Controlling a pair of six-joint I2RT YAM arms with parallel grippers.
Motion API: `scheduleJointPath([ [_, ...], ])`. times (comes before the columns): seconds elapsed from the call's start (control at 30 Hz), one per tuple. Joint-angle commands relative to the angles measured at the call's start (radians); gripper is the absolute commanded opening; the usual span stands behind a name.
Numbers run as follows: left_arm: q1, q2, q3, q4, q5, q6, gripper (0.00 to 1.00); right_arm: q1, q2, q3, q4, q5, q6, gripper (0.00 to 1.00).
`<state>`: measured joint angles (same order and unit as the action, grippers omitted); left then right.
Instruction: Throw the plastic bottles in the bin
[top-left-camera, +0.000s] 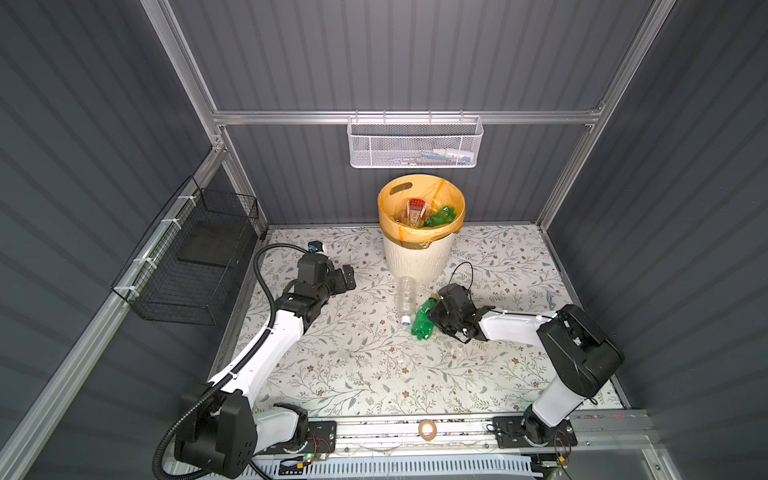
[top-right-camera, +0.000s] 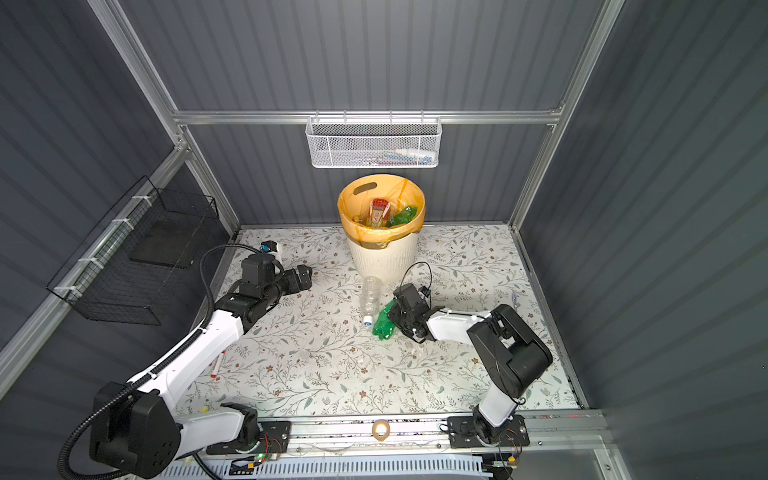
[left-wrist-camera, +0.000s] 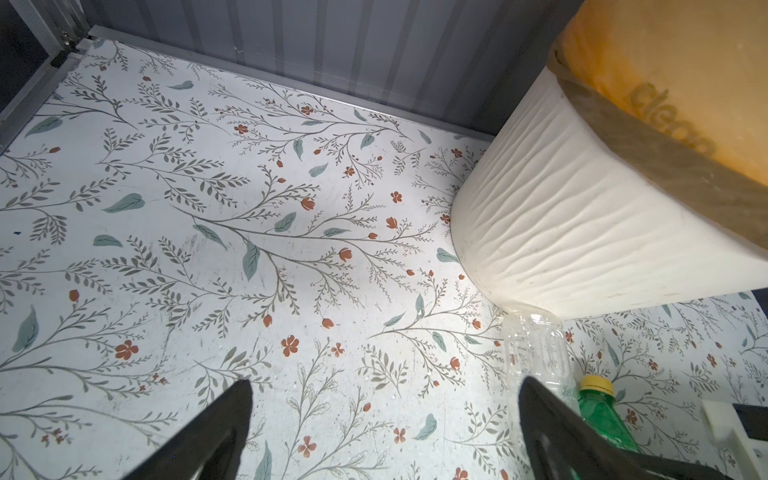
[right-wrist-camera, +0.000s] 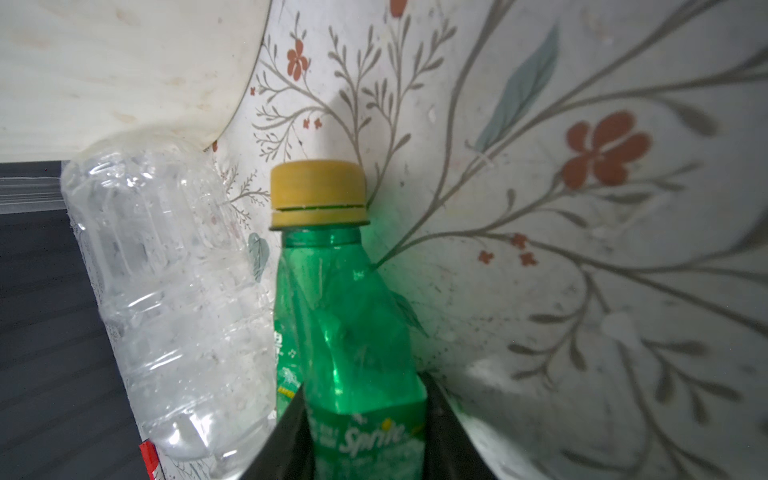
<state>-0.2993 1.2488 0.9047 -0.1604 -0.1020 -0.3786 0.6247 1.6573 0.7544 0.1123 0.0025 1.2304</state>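
Right claw (right-wrist-camera: 365, 386) tight around green bottle (right-wrist-camera: 345, 316)

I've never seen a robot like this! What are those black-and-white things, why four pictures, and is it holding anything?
Those are two robot arms, each ending in a pinching gripper. Two pictures look down on everything from above; two come from little cameras on the arms' wrists. On the flowery table lie a clear bottle and a green bottle, beside the bin, which already has bottles inside. The right gripper is shut on the green bottle. The left gripper is open and empty.
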Motion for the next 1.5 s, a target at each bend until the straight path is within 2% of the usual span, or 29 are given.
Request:
scheduleJointPath([
  [0.0, 0.005, 0.012, -0.009, 0.014, 0.023, -0.005, 1.00, -0.020, -0.056, -0.029, -0.016, 0.016, -0.002, 0.34],
  [0.2, 0.005, 0.010, -0.020, 0.018, 0.048, 0.005, 1.00, -0.062, -0.183, -0.065, -0.066, 0.033, -0.041, 0.33],
  [0.37, 0.005, -0.003, -0.037, 0.031, 0.088, 0.013, 1.00, -0.131, -0.377, -0.102, -0.108, 0.061, -0.117, 0.32],
  [0.67, 0.002, -0.018, -0.092, 0.082, 0.157, 0.003, 1.00, -0.238, -0.837, -0.132, -0.102, 0.123, -0.419, 0.35],
  [0.93, -0.032, -0.023, -0.118, 0.102, 0.191, 0.034, 1.00, -0.253, -1.158, -0.120, -0.066, 0.235, -0.677, 0.37],
  [1.1, -0.106, -0.013, -0.128, 0.112, 0.161, 0.063, 0.99, -0.255, -1.275, -0.118, -0.026, 0.321, -0.789, 0.42],
  [1.27, -0.169, 0.008, -0.144, 0.147, 0.155, 0.054, 1.00, -0.255, -1.350, -0.114, 0.020, 0.387, -0.876, 0.42],
  [1.37, -0.186, 0.023, -0.160, 0.167, 0.168, 0.032, 1.00, -0.255, -1.363, -0.099, 0.053, 0.418, -0.895, 0.42],
  [1.47, -0.208, 0.035, -0.167, 0.180, 0.167, 0.020, 1.00, -0.255, -1.315, -0.078, 0.136, 0.416, -0.922, 0.42],
])
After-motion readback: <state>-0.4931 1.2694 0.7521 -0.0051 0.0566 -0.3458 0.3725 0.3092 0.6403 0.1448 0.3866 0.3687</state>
